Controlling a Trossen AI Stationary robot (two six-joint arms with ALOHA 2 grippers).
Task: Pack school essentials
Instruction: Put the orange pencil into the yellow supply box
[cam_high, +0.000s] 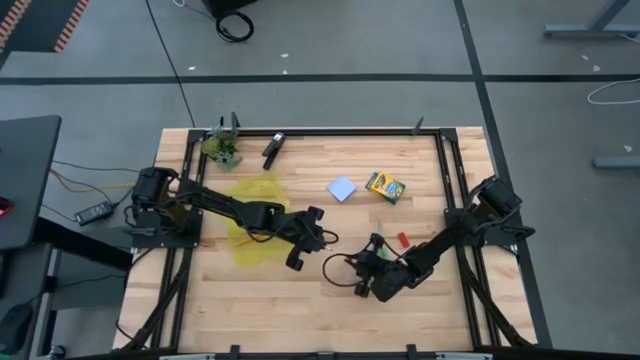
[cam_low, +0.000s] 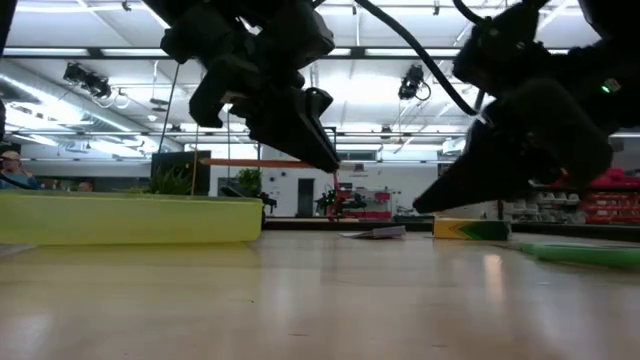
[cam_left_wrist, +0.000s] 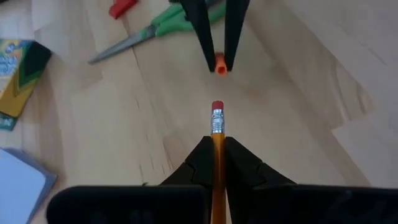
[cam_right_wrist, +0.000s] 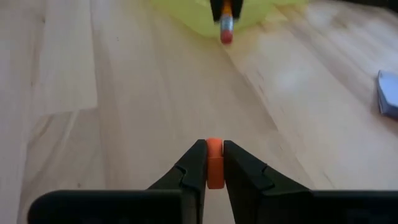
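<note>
One pencil (cam_left_wrist: 217, 121) is clamped in the left gripper (cam_high: 312, 238), its red rubber end pointing forward. It is held above the table (cam_high: 300, 310), near the middle, just right of the yellow container (cam_high: 250, 190). A short, hollow orange piece like a cap is pinched end-on in the right gripper (cam_high: 368, 262), which hangs just right of the left one and a little nearer. The two grippers face each other tip to tip, with a small gap between the pencil and the orange piece. Neither thing touches the wood.

The other school things are not packed. The scissors (cam_left_wrist: 158, 28) lie flat on the table by the right arm. The eraser (cam_high: 403, 239) sits just beside them, to the right of the grippers. The crayon box (cam_high: 384, 186) and the note pad (cam_high: 342, 188) lie side by side farther back, right of centre and well apart from the container. I see no pen in any view.

The container lies on the left half, under the left arm. From above nothing clearly shows inside it, though the arm covers part of it, so I cannot be sure.

My judgement is that the task is at an early stage. The pencil and the orange piece are lifted but not yet stowed, and the scissors, eraser, crayons and pad have yet to be fetched. The pencil is the closest to the container.
</note>
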